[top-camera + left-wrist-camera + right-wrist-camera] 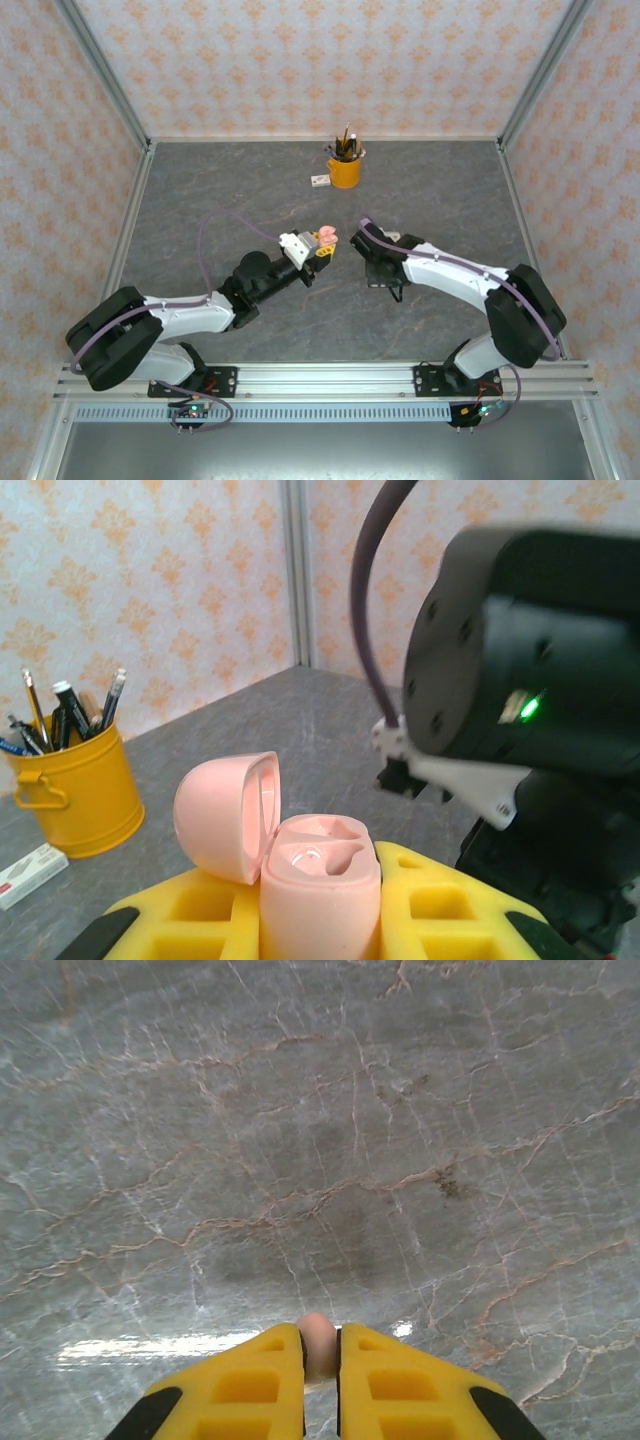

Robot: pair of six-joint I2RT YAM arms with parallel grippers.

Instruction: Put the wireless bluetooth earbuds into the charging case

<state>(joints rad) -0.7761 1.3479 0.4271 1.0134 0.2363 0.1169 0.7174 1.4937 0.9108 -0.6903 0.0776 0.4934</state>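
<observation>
One pale pink earbud (318, 1346) sits pinched between the yellow fingers of the right gripper (321, 1358), above the bare grey desk (300, 1110), as the right wrist view reveals. The left wrist view shows one pink charging case (320, 875) with its lid open, clamped by the left gripper (320, 915) over mid-desk. One yellow pen cup (345, 172) stands near the far edge.

The case (320, 905), pale pink, stands upright with lid hinged open leftward, clamped in the left gripper (322, 925). One pale pink earbud (318, 1342), mostly hidden, is pinched in the right gripper (320, 1355).
</observation>
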